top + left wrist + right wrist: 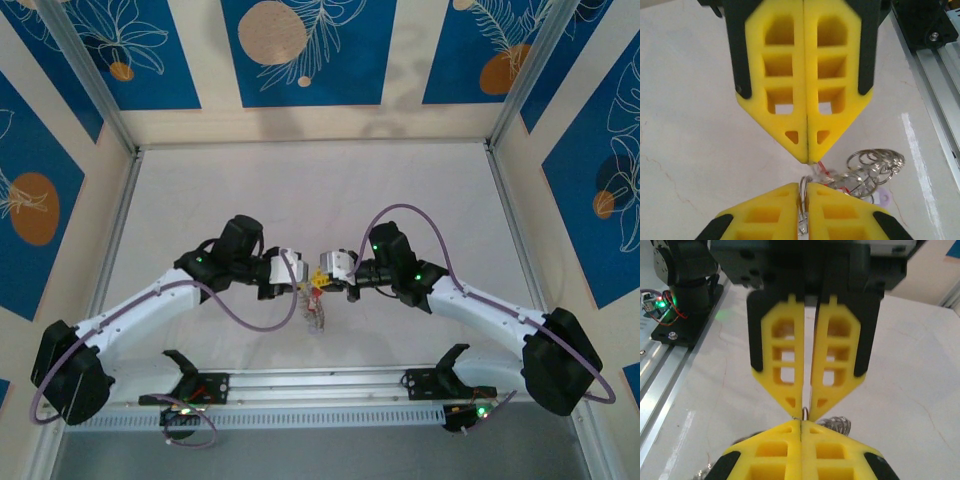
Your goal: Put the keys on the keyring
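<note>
The left gripper [808, 156] has its jaws nearly closed. A red scrap shows at the tips, likely a key head, though I cannot tell for sure. Tip to tip with it, the right gripper [805, 409] has its jaws clenched on the thin wire of the keyring [802, 194]. Just beside both, the keys [867, 172] hang in a silvery tangle above the surface [700, 130]. Threading looks under way: some keys seem attached and one is apparently being worked on. How many remain is unclear.
</note>
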